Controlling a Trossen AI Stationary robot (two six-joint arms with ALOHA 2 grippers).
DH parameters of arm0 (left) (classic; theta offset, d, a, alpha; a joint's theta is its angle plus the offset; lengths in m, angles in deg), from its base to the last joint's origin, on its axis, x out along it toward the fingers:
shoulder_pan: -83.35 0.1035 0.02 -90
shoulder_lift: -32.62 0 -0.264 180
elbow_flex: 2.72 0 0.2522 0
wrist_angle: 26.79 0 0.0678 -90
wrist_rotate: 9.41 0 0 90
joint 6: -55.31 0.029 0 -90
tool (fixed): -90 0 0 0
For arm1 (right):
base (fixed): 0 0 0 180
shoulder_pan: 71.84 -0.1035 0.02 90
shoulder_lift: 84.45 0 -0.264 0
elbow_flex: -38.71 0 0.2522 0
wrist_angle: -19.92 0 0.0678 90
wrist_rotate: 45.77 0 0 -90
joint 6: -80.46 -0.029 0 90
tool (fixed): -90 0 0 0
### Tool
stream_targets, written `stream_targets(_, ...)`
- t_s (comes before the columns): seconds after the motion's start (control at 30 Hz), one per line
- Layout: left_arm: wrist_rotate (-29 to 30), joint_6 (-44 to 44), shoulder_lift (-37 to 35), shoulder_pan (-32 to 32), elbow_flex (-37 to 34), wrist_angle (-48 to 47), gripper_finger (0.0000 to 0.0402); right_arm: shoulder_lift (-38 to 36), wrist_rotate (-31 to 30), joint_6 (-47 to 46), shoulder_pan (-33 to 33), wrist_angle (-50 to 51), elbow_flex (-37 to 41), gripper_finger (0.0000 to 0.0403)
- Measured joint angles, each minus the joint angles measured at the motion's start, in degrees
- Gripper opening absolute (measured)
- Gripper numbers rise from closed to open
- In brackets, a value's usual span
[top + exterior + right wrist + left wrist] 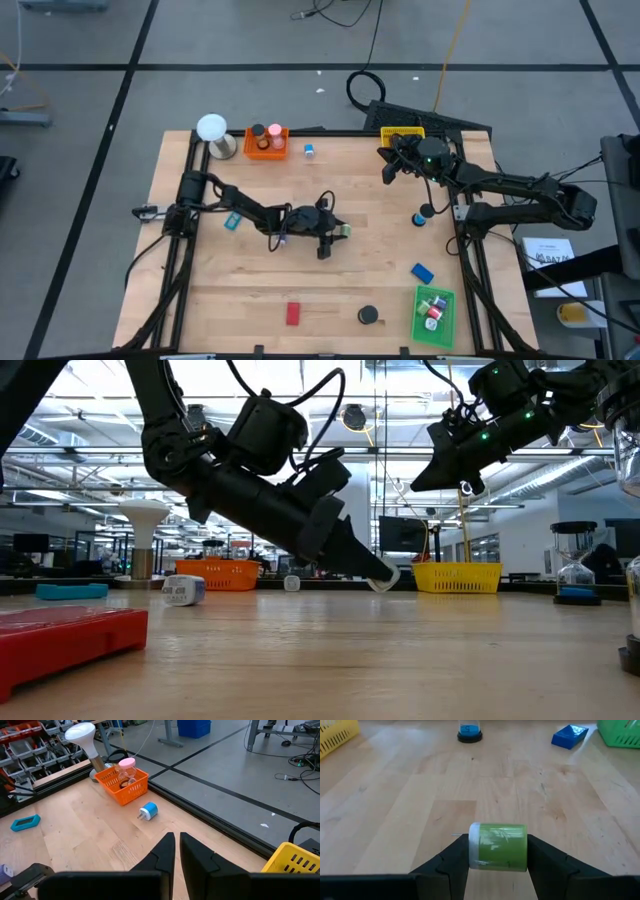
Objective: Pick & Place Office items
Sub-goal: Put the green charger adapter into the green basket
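My left gripper (497, 851) is over the middle of the table (338, 232), shut on a small green cylinder (501, 846) with a white cap. My right gripper (177, 851) is shut on nothing and is raised near the table's far right, beside the yellow tray (402, 131). On the table are a red block (293, 313), an upright hourglass (369, 315), a blue block (422, 271), a teal block (232, 221) and a small blue-and-white cylinder (149, 811). My left gripper pinches the green cylinder between its two fingers (451, 862). One finger is on the white-capped end (474, 845) and the other on the opposite end, so the cylinder lies crosswise between them. The fingers slant down from the table's left. Whether the cylinder is clear of the table, I cannot tell.
A green tray (433, 316) with small pieces in it sits at the near right corner. An orange tray (266, 142) and a white ball on a base (212, 130) stand at the far left. A blue piece on a black base (423, 215) stands right of centre. Bare wood lies around the left gripper.
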Motion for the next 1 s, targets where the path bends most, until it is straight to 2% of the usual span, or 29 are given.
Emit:
stream_targets(0.23,0.04,0.48,0.0,0.0,0.0,-0.26,0.0175,-0.01,0.0,0.0,0.0,0.0,0.0,0.0018)
stream_targets(0.5,0.68,0.59,0.0,0.0,-0.02,-1.94,0.0223,0.0,0.0,-0.01,0.0,-0.01,0.02,0.0018)
stream_targets(0.63,1.15,1.81,-0.21,0.0,-0.02,-3.33,0.0232,0.0,0.0,-0.01,-0.02,-0.01,0.02,0.0018)
stream_targets(0.8,2.13,4.87,-3.41,-0.58,-0.09,-8.67,0.0216,0.0,0.0,-0.01,-0.02,0.0,0.04,0.0018)
stream_targets(0.9,3.06,6.8,-7.5,-1.67,-0.58,-13.01,0.0194,-0.01,0.0,0.01,-0.02,0.0,0.04,0.0018)
stream_targets(1.0,3.22,8.96,-11.68,-2.77,-2.98,-12.94,0.0166,-0.02,0.0,0.01,-0.02,0.01,0.05,0.0018)
